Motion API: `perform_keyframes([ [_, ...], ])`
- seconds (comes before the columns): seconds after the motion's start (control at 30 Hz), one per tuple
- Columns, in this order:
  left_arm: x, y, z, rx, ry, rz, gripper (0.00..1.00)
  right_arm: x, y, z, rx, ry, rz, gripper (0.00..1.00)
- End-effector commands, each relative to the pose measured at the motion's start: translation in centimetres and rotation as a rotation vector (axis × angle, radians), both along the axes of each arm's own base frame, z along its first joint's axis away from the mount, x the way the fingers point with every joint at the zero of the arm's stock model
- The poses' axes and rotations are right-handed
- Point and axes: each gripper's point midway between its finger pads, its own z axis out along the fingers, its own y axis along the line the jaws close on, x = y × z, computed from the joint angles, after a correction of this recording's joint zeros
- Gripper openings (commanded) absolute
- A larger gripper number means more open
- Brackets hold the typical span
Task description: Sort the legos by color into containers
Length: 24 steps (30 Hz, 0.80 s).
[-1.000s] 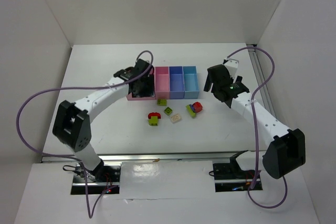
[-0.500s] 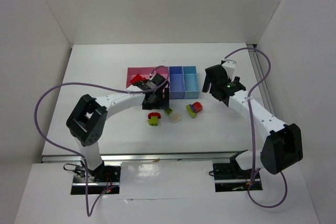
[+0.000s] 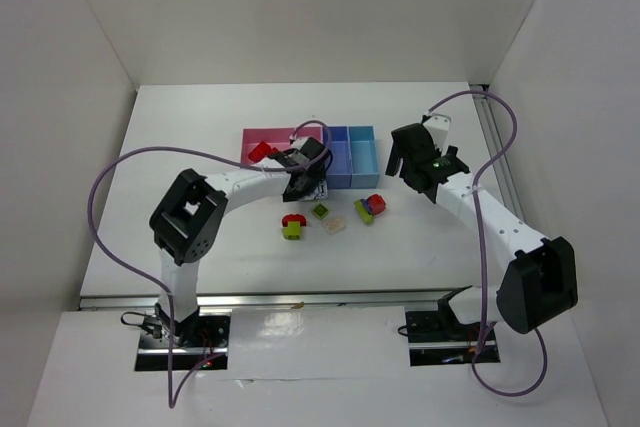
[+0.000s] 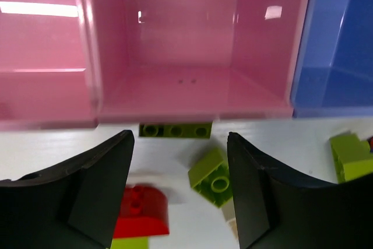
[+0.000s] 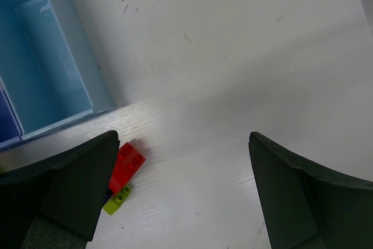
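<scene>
The containers (image 3: 340,137) stand in a joined row: two pink, one periwinkle blue, one light blue. One red brick (image 3: 262,150) lies in the left pink bin. My left gripper (image 3: 305,175) hangs open and holds nothing at the front wall of the second pink bin (image 4: 169,74), whose floor shows bare. Below my left gripper (image 4: 179,161) lie a long green brick (image 4: 175,130), a square green brick (image 4: 215,178) and a red rounded brick (image 4: 140,211). My right gripper (image 3: 405,162) is open over bare table, with a red-and-green clump (image 5: 127,164) by its left finger.
On the table in front of the bins lie a red-and-green clump (image 3: 293,225), a green brick (image 3: 320,211), a cream brick (image 3: 336,225) and a red, blue and green clump (image 3: 370,207). White walls close in the table. The light blue bin (image 5: 52,68) is to the right gripper's left.
My left gripper has swung right from the left pink bin to the second pink bin's front, leaving a red brick in the left bin. The right arm has barely shifted.
</scene>
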Motion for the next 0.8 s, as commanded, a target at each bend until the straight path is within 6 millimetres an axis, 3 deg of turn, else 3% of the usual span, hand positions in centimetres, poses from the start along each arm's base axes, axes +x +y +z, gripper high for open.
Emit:
perform_keyframes([
  [0.0,1.8,-1.0,-0.1,-0.012,-0.029,0.027,0.76,-0.1,-0.1,0.4,0.009,-0.024,-0.012,0.99],
  [0.17,2.4,-1.0,-0.8,-0.002,-0.011,0.043,0.64,0.1,0.0,0.7,0.013,-0.032,-0.012,0.99],
  [0.33,2.5,-0.8,1.0,-0.004,-0.043,0.031,0.53,-0.1,0.0,0.6,0.009,-0.024,-0.012,0.99],
  [0.47,1.9,-0.7,4.4,0.002,-0.101,0.001,0.47,0.0,-0.2,0.4,-0.001,-0.018,-0.018,0.99],
  [0.63,0.8,-1.1,10.5,-0.094,-0.168,-0.068,0.42,0.2,-0.1,0.5,0.003,-0.028,-0.018,0.99],
  [0.7,1.3,-0.5,11.4,-0.098,-0.163,-0.054,0.42,0.2,-0.1,0.5,0.003,-0.028,-0.018,0.99],
  [0.73,2.0,-1.1,13.1,-0.124,-0.197,-0.054,0.42,0.2,-0.1,0.5,0.003,-0.028,-0.018,0.99],
  [0.77,2.9,-0.3,12.8,-0.109,-0.192,-0.037,0.42,0.2,-0.1,0.5,0.003,-0.028,-0.018,0.99],
])
